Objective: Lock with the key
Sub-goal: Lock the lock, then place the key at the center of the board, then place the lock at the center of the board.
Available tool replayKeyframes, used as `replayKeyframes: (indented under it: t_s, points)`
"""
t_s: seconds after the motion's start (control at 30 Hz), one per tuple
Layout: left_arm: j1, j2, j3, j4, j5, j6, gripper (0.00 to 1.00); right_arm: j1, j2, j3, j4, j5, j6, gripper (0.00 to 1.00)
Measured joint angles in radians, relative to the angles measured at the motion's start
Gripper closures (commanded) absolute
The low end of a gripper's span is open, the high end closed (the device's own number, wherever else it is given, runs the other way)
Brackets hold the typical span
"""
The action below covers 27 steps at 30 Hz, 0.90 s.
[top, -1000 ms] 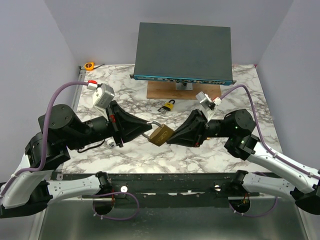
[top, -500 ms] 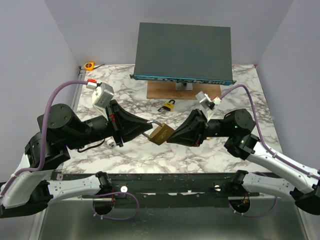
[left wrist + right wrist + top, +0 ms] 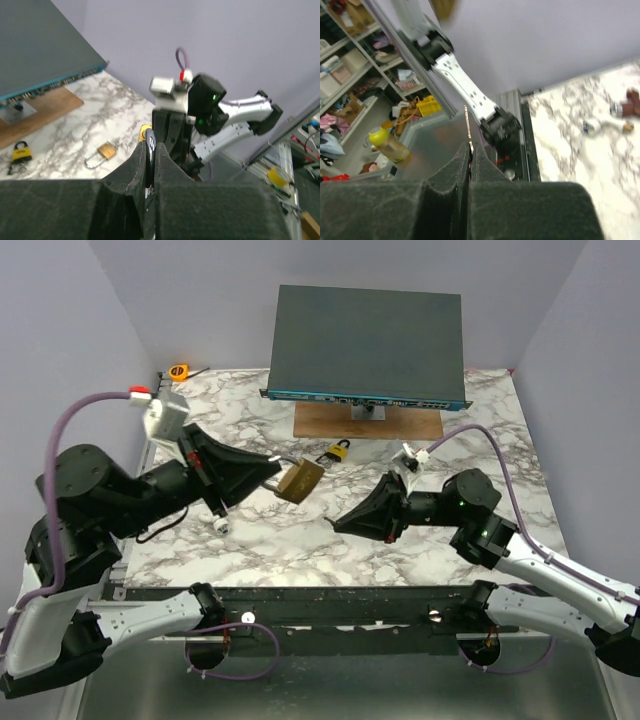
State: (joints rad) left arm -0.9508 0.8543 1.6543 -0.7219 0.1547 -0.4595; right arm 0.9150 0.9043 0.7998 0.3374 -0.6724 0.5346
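Clamps a rectangular brass padlock (image 3: 300, 483) by its silver shackle (image 3: 286, 462) in the left claw (image 3: 277, 468), raised over the white marbled counter (image 3: 480, 420), left of centre and near a small yellow-and-black padlock (image 3: 337, 452) lying on the stone. Runs the long axis from the shackle at upper left to the body's base at lower right in the top view, base aimed at the right claw (image 3: 337, 523) and well apart from it. Pinches a thin flat metal key (image 3: 468, 131) in that right claw, fingers shut on it, blade jutting past the fingertips in line with them, toward the left arm. Barely shows the key from above; shows it plainly as a slim upright blade in the right wrist view, with the brass body only a blur at the top edge. Turns the held lock edge-on in the left wrist view, a narrow sliver between nearly closed fingers. Shows there alone a second brass padlock (image 3: 102, 152) flat on the counter, hidden from the top camera. Behind, a dark grey flat metal box (image 3: 365, 335) on a wooden board (image 3: 320, 423).
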Motion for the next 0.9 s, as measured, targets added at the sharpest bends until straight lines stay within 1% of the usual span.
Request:
replayKeyframes:
  t_s: [0.1, 0.13, 0.17, 0.2, 0.23, 0.3, 0.33, 0.4, 0.47, 0.57, 0.67, 0.77, 0.9]
  points:
    - [0.063, -0.010, 0.024, 0.021, 0.010, 0.000, 1.00, 0.000, -0.033, -0.071, -0.058, 0.057, -0.012, 0.99]
    - [0.079, -0.021, 0.023, 0.030, 0.018, -0.003, 1.00, 0.001, -0.047, -0.093, -0.099, 0.098, -0.015, 0.99]
    - [0.085, -0.028, 0.016, 0.038, 0.024, -0.006, 1.00, 0.000, -0.058, -0.108, -0.155, 0.170, -0.017, 0.99]
    - [0.093, -0.042, -0.015, 0.068, 0.036, -0.017, 1.00, 0.000, -0.059, -0.109, -0.161, 0.177, -0.018, 0.99]
    - [0.096, -0.051, -0.040, 0.087, 0.041, -0.023, 1.00, 0.000, -0.061, -0.113, -0.194, 0.237, -0.016, 0.99]
    - [0.108, -0.070, -0.148, 0.156, 0.066, -0.051, 1.00, 0.000, -0.063, -0.125, -0.264, 0.373, -0.007, 0.99]
    - [0.121, -0.076, -0.227, 0.200, 0.086, -0.070, 1.00, 0.000, -0.061, -0.133, -0.288, 0.415, -0.003, 0.99]
    - [0.177, -0.068, -0.391, 0.276, 0.154, -0.122, 1.00, 0.000, -0.045, -0.163, -0.342, 0.513, 0.019, 0.99]
    - [0.235, -0.040, -0.528, 0.334, 0.210, -0.175, 1.00, -0.001, -0.009, -0.190, -0.376, 0.576, 0.044, 0.99]
    - [0.329, 0.051, -0.753, 0.434, 0.261, -0.267, 1.00, 0.000, 0.063, -0.226, -0.397, 0.634, 0.083, 0.99]
    - [0.386, 0.094, -0.921, 0.511, 0.266, -0.341, 1.00, 0.000, 0.158, -0.246, -0.394, 0.669, 0.122, 0.99]
    - [0.402, 0.110, -1.030, 0.618, 0.269, -0.418, 1.00, 0.000, 0.250, -0.264, -0.355, 0.680, 0.158, 0.99]
    - [0.431, 0.192, -1.172, 0.869, 0.285, -0.537, 1.00, 0.000, 0.388, -0.267, -0.277, 0.679, 0.198, 0.99]
